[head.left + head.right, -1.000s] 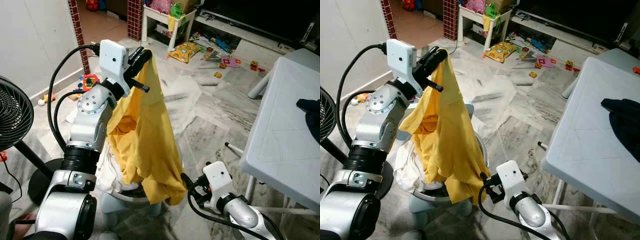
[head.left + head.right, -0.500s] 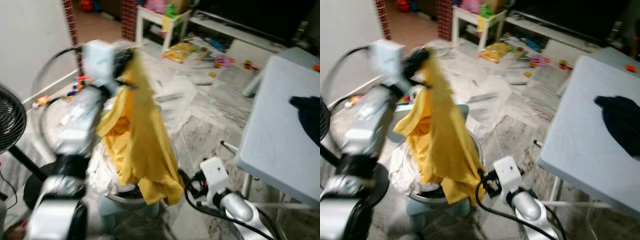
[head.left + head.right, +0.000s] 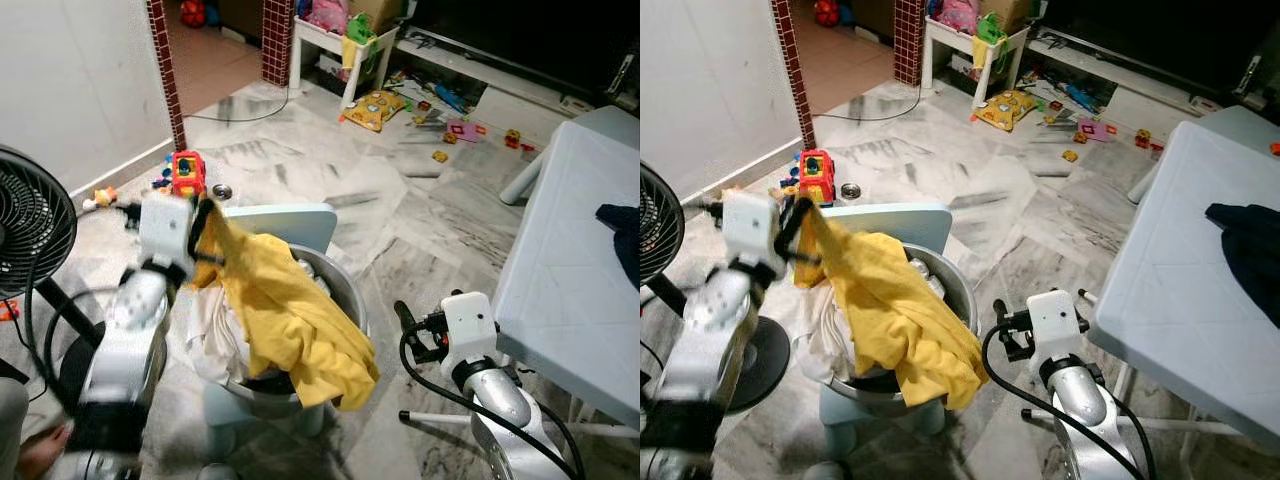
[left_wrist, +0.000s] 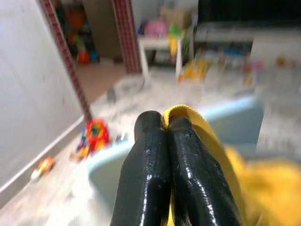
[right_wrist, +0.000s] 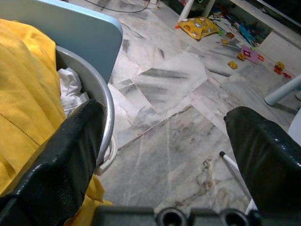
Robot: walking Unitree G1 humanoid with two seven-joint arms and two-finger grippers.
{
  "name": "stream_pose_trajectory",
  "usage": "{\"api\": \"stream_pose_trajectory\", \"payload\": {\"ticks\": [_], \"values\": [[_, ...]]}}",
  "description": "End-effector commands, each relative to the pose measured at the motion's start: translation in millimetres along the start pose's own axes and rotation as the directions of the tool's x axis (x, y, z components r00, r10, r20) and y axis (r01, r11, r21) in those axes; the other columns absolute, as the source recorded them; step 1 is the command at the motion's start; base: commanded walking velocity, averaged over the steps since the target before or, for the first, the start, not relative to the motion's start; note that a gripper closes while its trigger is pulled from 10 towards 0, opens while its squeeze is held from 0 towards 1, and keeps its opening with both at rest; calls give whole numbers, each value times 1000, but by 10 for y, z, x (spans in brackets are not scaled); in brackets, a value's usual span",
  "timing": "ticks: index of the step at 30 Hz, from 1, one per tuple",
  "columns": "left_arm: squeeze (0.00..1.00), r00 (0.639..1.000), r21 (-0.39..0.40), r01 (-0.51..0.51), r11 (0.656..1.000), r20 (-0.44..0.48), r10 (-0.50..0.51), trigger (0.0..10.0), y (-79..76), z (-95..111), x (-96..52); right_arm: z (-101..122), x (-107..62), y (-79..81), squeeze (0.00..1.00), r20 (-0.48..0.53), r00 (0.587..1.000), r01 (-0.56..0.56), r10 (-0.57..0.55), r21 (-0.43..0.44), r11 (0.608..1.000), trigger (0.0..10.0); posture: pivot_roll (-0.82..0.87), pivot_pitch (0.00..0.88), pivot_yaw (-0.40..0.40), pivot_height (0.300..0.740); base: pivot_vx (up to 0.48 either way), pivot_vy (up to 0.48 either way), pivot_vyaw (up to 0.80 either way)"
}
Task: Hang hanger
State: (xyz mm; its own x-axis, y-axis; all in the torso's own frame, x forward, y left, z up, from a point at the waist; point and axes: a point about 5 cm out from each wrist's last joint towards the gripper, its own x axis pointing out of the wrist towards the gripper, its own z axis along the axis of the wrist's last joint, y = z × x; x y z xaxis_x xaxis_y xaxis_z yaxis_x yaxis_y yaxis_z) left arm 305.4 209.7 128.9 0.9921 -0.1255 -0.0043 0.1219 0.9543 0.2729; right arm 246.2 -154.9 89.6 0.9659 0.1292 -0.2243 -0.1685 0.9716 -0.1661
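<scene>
One left pincer [image 4: 167,136] is clamped on the yellow garment [image 3: 290,325], which trails toward the basin [image 3: 965,290]; right pincer [image 5: 164,155] gapes, nearer.

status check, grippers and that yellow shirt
Left gripper shut on yellow shirt, which drapes over basin rim. Right gripper open, low beside basin. White table close on right.
</scene>
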Motion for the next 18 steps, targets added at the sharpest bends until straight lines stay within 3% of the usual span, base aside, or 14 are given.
{"api": "stream_pose_trajectory", "payload": {"ticks": [1,3,6,9,10,11,13,15,16,18], "values": [[0,999,36,21,999,-26,-20,0,9,-16,-42,-46,-11,-20,0,-17,1000,6,-6,2,1000,10000,165,94,-142,740,0,0,0],[0,992,76,42,996,-120,-33,0,52,-197,-118,-63,-12,-9,0,-24,1000,0,0,4,1000,10000,168,98,-143,740,0,0,0],[0,967,130,29,991,-254,5,0,189,-428,-119,-67,-10,12,0,-25,1000,-7,7,4,1000,10000,162,101,-144,740,0,0,0],[0,950,178,70,982,-313,-11,196,228,-495,-77,-63,-13,11,0,-24,1000,-7,7,5,1000,10000,162,101,-144,740,0,0,0],[0,946,196,53,979,-324,13,3059,273,-506,-58,-65,-21,8,0,-24,1000,-7,7,4,1000,10000,155,101,-140,740,0,0,0],[0,946,196,53,979,-324,13,3059,273,-506,-58,-65,-21,8,0,-24,1000,-7,7,4,1000,10000,155,101,-140,740,0,0,0],[0,937,235,61,970,-348,26,10000,332,-512,-21,-80,-52,-10,0,-29,1000,1,-1,4,1000,10000,143,103,-136,740,0,0,0],[0,943,241,63,968,-333,21,10000,352,-472,26,-93,-82,-24,0,-32,999,8,-8,5,1000,10000,136,105,-133,740,0,0,0],[1000,948,265,63,962,-317,25,10000,360,-437,62,-101,-97,-26,0,-35,999,11,-11,5,1000,10000,135,106,-133,740,0,0,0],[1000,955,295,66,953,-294,25,10000,359,-392,97,-106,-106,-24,0,-36,999,12,-12,6,1000,10000,133,106,-133,740,0,0,0]]}}
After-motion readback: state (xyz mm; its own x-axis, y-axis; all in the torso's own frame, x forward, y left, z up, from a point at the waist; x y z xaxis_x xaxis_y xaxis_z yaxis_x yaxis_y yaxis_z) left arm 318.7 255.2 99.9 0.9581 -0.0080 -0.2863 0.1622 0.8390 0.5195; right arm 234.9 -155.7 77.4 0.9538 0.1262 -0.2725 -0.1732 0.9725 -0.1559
